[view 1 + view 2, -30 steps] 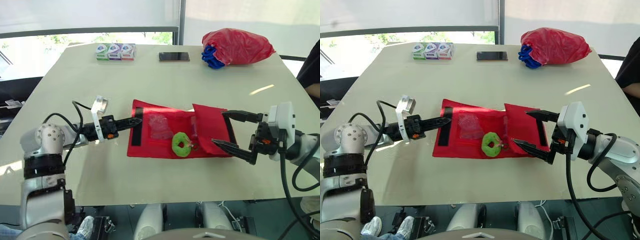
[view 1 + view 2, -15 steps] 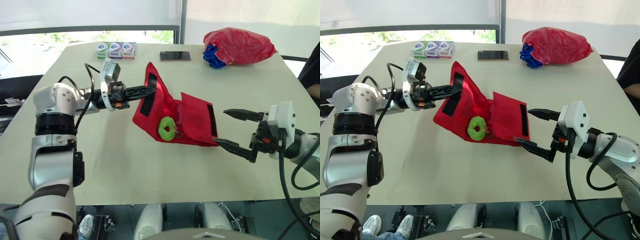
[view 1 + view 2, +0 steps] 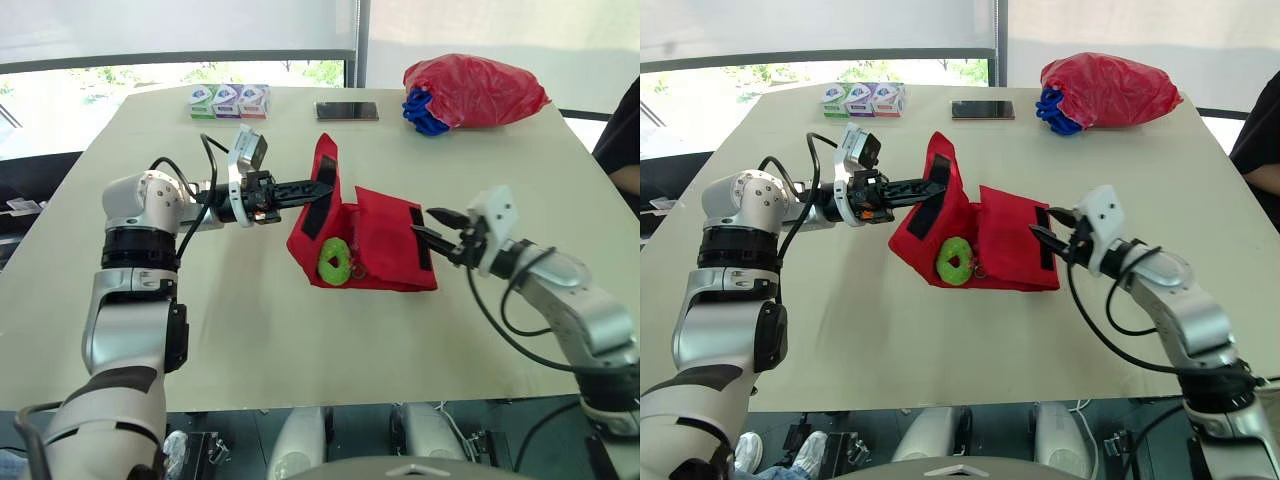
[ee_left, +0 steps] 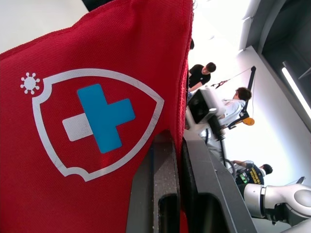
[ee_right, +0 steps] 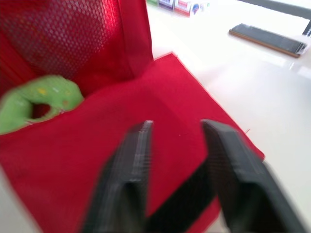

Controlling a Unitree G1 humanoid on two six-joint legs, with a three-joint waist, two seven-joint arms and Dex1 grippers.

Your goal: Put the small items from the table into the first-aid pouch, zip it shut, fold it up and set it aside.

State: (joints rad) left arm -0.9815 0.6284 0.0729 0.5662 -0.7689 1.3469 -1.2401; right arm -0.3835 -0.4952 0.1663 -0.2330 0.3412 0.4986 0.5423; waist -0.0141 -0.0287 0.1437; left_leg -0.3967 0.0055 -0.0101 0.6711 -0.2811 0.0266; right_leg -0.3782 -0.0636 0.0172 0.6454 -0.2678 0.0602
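Pouch (image 3: 385, 245): mid-table (image 3: 300, 330), long axis left to right. Left claw (image 3: 322, 187) was clamped on the left flap, holding it upright. Right claw (image 3: 424, 222), parted and empty, was over the right end.

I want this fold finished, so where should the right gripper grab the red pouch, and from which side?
Likely the free edge of the right flap, at the black strip, approached from the robot's right, low over the table. That flap lies flat with its edge facing the right gripper, which is open beside it; the left gripper holds the other flap raised.
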